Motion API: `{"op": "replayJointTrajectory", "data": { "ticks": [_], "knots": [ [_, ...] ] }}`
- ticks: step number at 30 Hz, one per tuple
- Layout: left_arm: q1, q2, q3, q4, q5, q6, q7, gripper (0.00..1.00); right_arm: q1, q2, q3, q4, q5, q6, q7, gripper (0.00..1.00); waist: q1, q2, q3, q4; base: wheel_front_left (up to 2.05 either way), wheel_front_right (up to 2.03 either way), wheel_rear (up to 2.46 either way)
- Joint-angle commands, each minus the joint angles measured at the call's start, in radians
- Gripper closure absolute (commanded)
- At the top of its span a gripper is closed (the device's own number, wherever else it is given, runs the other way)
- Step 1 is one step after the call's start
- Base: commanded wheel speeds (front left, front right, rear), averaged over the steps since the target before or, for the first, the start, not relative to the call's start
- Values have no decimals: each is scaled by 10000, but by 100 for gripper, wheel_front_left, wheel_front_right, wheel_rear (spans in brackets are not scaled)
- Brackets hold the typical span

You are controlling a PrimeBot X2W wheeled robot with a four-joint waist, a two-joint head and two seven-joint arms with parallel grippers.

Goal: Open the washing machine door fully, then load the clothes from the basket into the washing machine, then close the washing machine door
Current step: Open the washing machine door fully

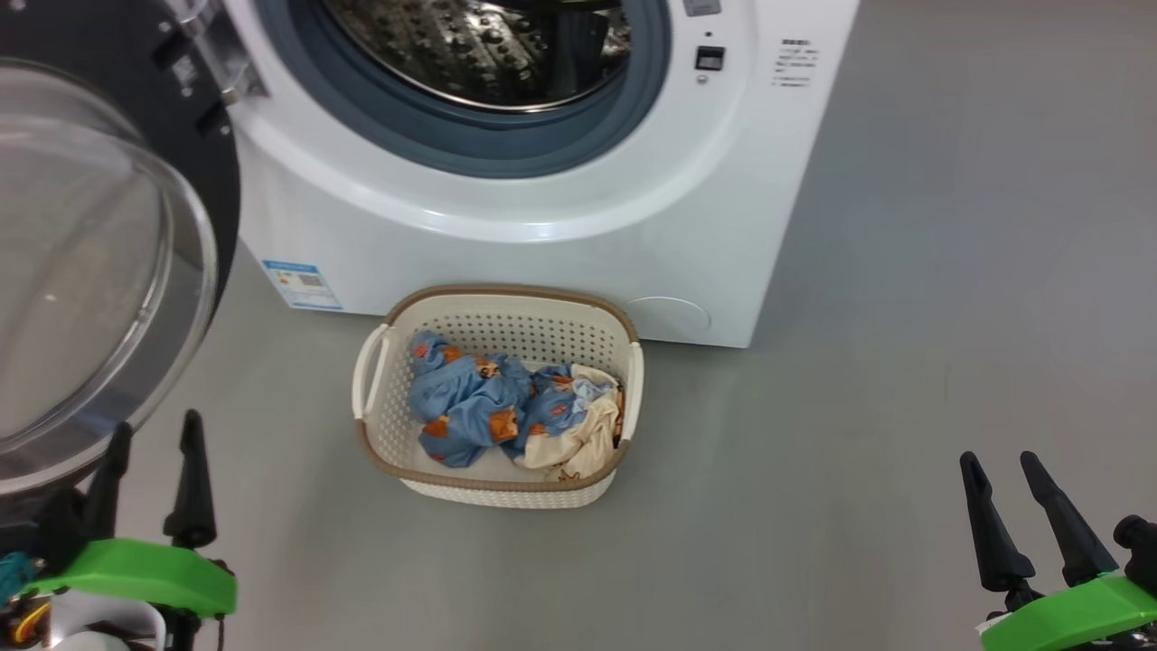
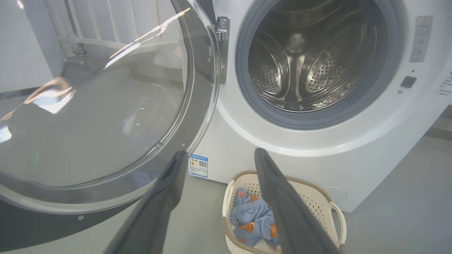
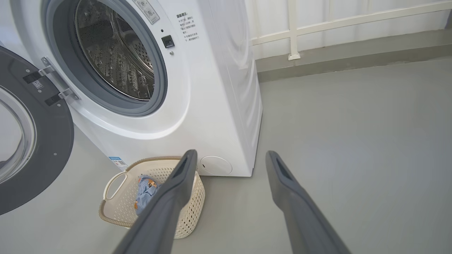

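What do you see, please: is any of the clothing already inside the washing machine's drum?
No, the steel drum shows bare metal, and the clothes lie in the basket.

- Floor [image 1: 904,452] — smooth matt grey with a soft sheen, spreading wide across the room.
- Kerb [image 3: 353,56] — a low grey step along the foot of the wall, a shade darker than the floor.
- Wall [image 3: 335,37], pale and white.
- Rail [image 3: 353,22], a white bar running across the wall.
- Post [image 3: 293,31], white and upright, its foot standing on the kerb.
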Motion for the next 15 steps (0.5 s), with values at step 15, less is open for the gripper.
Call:
{"op": "replayJointTrajectory", "data": {
  "ticks": [15],
  "knots": [
    [-30, 353, -564, -411, -273, -13, -53, 0, -151, -160, 16, -323, 2, 16, -120, 0, 0, -1, 106, -1692, 0, 0, 0]
  ]
}}
